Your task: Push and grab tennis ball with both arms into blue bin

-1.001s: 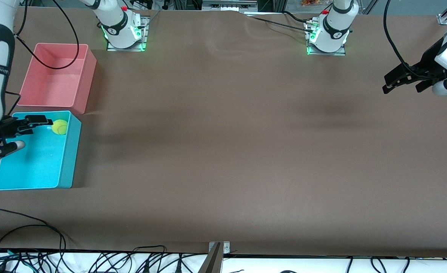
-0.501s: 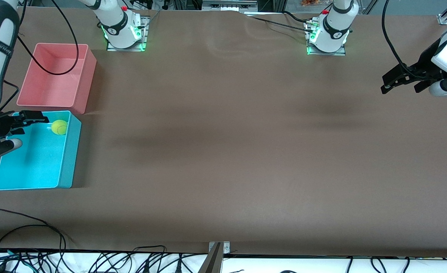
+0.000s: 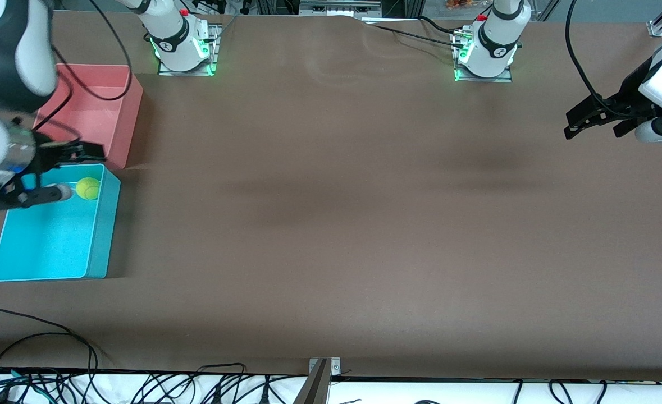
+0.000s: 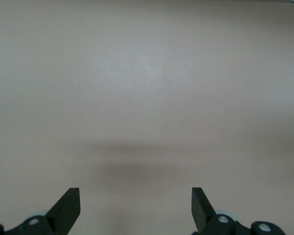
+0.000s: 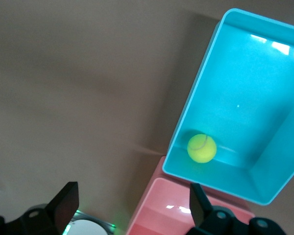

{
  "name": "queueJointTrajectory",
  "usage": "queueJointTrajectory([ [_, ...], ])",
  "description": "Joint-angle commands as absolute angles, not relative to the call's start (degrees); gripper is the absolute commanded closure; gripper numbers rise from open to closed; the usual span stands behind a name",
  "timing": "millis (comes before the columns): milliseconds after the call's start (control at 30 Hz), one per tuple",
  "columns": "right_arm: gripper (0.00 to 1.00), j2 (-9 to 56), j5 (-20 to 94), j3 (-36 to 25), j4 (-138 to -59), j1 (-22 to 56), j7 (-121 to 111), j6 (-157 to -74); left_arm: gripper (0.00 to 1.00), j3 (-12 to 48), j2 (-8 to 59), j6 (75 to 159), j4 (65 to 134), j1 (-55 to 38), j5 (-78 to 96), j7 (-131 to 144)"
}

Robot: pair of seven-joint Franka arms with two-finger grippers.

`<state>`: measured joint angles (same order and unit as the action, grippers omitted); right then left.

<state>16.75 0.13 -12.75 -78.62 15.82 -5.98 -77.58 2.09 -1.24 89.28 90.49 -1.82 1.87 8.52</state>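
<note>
The tennis ball lies inside the blue bin, in the corner closest to the pink bin. My right gripper hangs open and empty in the air over the line where the two bins meet, high above the ball. In the right wrist view the ball rests on the floor of the blue bin, well below my right gripper. My left gripper waits open and empty over bare table at the left arm's end. The left wrist view shows my left gripper with only tabletop beyond it.
A pink bin stands against the blue bin, farther from the front camera; the right wrist view also shows the pink bin. Both arm bases are bolted along the farthest table edge. Cables lie along the nearest edge.
My right gripper has risen and swung from over the blue bin toward the pink bin. The ball stays put in the bin. My left gripper has hardly moved.
</note>
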Motion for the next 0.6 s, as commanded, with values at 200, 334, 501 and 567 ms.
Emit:
queueJointTrajectory([
  [200,0.0,-1.58,-2.73,-1.06,-98.62,4.22,-2.46,-91.76,0.0,2.2,-0.26,88.07,88.42,-1.85,0.44,8.53],
  [334,0.0,-3.43,-2.2,-1.14,-96.86,3.78,-2.9,-91.58,0.0,2.11,-0.26,87.98,88.42,-1.93,0.44,8.53],
  [501,0.0,-3.17,-0.96,-1.32,-94.66,2.55,-2.46,-85.52,0.0,2.2,-0.26,87.98,88.42,-1.93,0.44,8.61],
  [567,0.0,-2.55,-1.23,-1.23,-94.4,2.37,-2.63,-85.78,0.0,2.2,-0.26,87.98,88.42,-1.93,0.44,8.7],
])
